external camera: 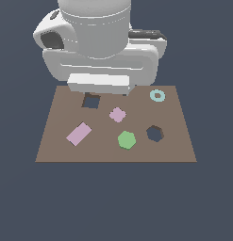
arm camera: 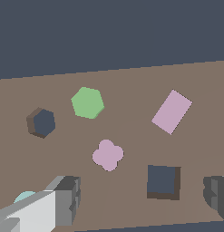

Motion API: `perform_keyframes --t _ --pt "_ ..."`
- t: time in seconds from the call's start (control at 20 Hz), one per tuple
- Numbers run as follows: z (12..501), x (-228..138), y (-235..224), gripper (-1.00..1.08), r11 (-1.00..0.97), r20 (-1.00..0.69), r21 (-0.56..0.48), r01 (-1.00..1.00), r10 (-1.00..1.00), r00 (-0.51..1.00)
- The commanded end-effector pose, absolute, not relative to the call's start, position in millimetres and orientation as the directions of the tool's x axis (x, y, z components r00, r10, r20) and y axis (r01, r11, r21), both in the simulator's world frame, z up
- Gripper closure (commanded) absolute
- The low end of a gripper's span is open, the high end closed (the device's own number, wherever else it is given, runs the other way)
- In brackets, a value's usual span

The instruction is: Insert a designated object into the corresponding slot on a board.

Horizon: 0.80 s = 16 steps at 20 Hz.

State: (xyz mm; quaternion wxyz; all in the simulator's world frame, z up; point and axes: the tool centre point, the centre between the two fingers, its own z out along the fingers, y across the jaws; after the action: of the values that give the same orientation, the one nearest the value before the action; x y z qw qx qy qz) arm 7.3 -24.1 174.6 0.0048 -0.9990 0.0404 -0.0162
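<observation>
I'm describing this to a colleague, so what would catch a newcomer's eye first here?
The bulky white arm looms over the far edge of the brown board. Next is the bright green hexagon lying flat beside the dark hexagonal hole, to its left in the exterior view. Pink pieces and a square hole dot the rest.

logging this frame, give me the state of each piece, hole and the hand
green hexagon: flat on the board, beside its slot, not inserted
hexagon slot: empty
square hole: empty
pink cross: flat on board
pink rectangle: flat on board
teal ring: flat on board
hand: open, holding nothing
</observation>
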Motion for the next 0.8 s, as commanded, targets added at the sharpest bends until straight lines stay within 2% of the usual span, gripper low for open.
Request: perform_keyframes --t 0.0,0.35,0.75 --pt "174.6 7.3 -24.1 -0.92 -0.997 0.032 -0.011 -0.081 -0.081 0.996" --pt "165.3 13.6 -20.7 -0.92 -0.998 0.03 -0.01 -0.059 -0.059 0.998" --pt "132.2 35.5 -7.5 -0.92 -1.0 0.022 -0.008 0.021 0.021 1.0"
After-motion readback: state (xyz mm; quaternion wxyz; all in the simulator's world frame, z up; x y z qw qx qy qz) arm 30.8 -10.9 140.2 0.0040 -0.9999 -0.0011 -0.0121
